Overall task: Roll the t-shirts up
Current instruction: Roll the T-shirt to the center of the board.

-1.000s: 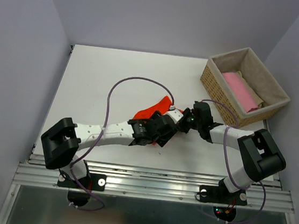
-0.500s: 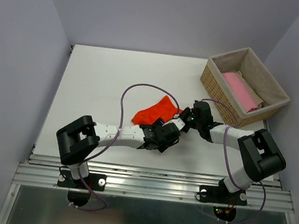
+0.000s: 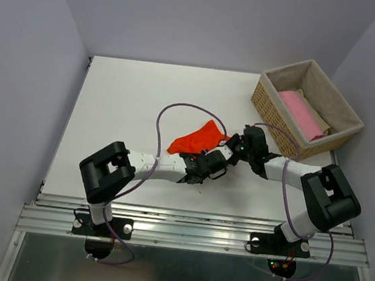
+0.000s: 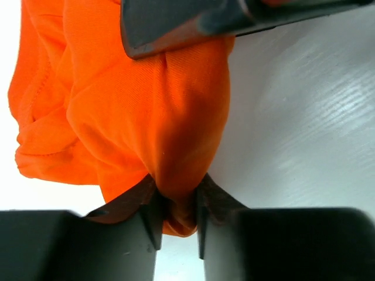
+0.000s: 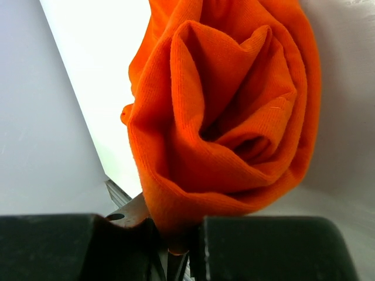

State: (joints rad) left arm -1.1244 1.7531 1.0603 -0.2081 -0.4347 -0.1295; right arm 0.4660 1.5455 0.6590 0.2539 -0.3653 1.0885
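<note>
A bright orange-red t-shirt lies bunched and partly rolled near the middle of the white table. My left gripper is shut on a pinch of its cloth at the near right end. My right gripper is shut on the edge of the same end, where the cloth curls into a loose spiral. A dark finger of the right gripper crosses the top of the left wrist view. A pink t-shirt lies in the basket, with beige cloth beside it.
The wicker basket with grey lining stands at the back right corner of the table. Both arms meet low over the table just right of centre, their cables looping above it. Grey walls close in the left, back and right.
My left arm has stretched further right and low to the shirt's near end, and its jaws have closed from wide open onto the cloth. The right arm has held still.
</note>
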